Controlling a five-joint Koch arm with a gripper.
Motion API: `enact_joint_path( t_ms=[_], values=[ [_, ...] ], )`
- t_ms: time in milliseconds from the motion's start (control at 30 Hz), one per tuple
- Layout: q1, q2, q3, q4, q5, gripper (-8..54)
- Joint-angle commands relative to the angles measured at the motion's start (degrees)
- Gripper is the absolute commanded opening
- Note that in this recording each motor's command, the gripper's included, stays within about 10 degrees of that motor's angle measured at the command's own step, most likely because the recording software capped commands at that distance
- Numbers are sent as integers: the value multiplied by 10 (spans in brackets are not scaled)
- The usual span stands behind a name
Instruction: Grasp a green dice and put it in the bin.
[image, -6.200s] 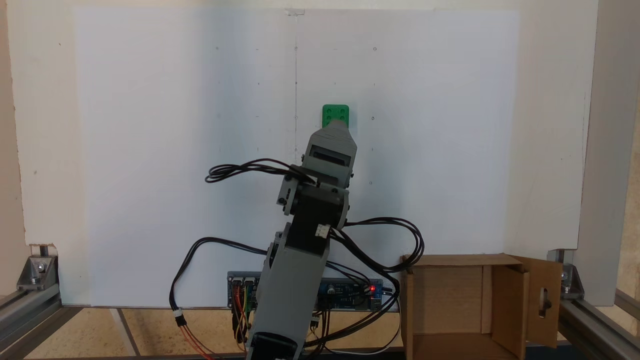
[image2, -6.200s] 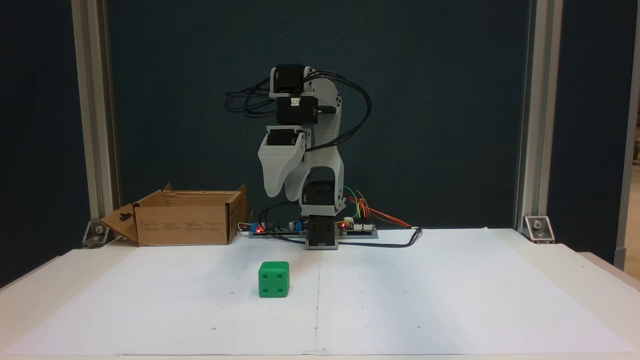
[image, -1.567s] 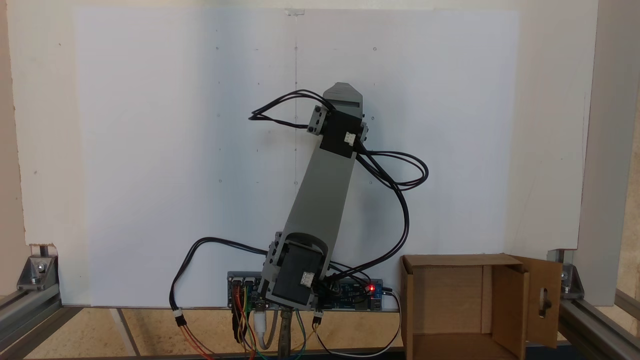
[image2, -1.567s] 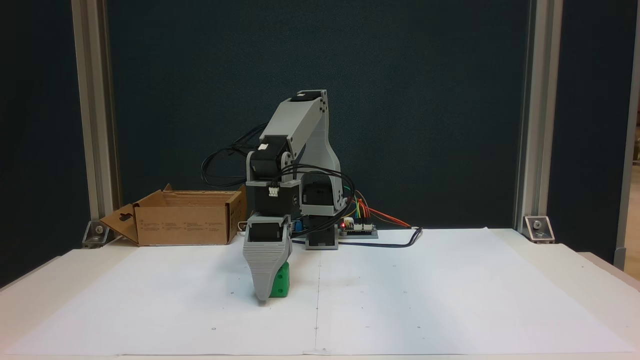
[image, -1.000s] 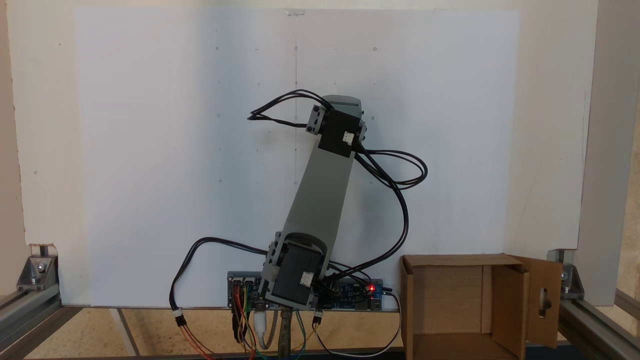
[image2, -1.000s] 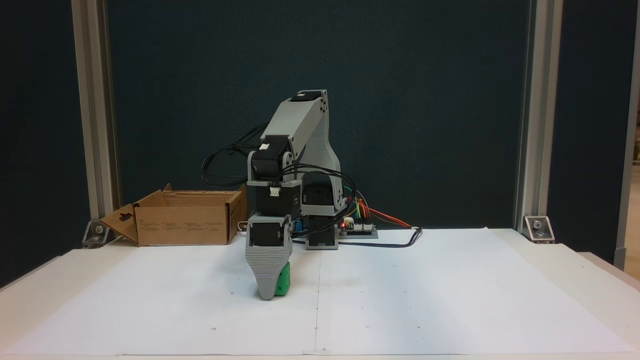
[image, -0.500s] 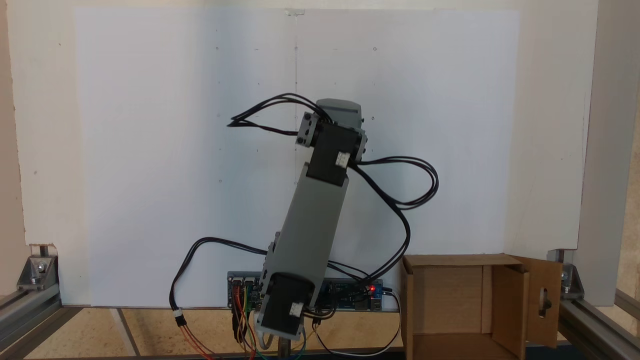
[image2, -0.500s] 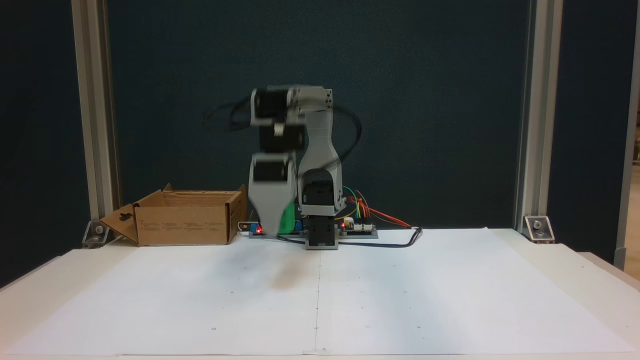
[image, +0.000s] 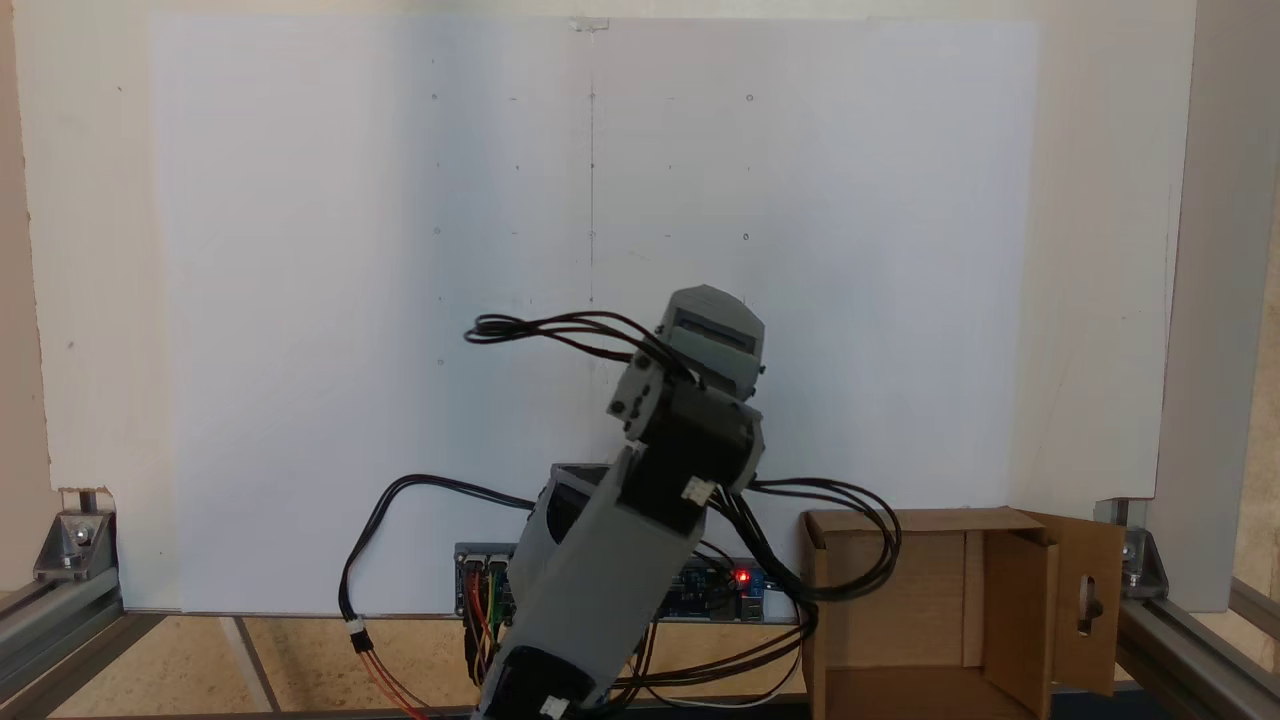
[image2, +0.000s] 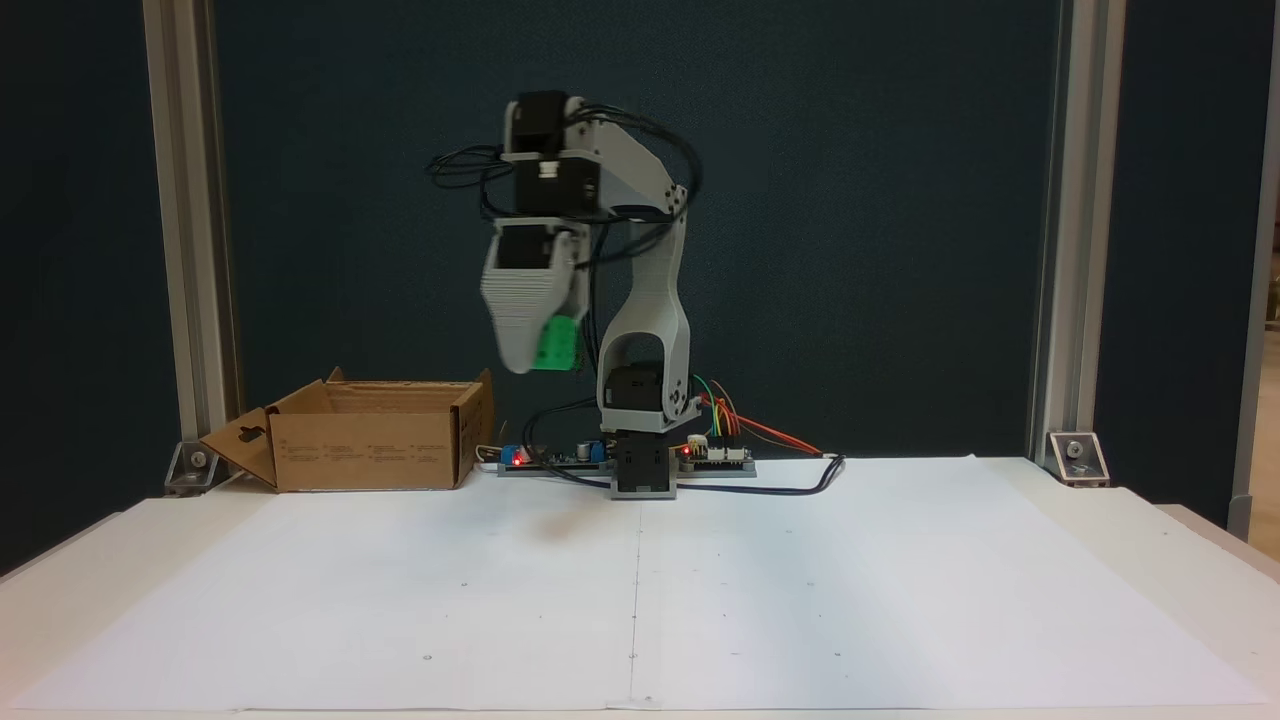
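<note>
Lifted off the surface, the green dice rides clamped in the fingers; light, rigid, held across flat faces.

Arm of light grey printed links with visible layer lines, joined by black servo blocks bearing small white connectors. Black cables loop from joint to joint. The end effector is a ridged, tapering grey shell. Circuit boards at the base carry red, yellow and green wires and a red light.
</note>
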Motion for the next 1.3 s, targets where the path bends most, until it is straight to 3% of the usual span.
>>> enact_joint_path(
  t_ms=[0, 333, 600, 967, 1133, 1200, 1267],
  values=[
    [85, 18, -32, -15, -4, 114],
    [473, 18, -51, -167, -117, 114],
    [693, -41, -51, -200, -212, 114],
    [770, -224, -51, -276, -265, 114],
    [772, -255, -50, -343, -277, 114],
    [773, -269, -50, -360, -276, 316],
    [779, -279, -50, -371, -275, 370]
  ],
)
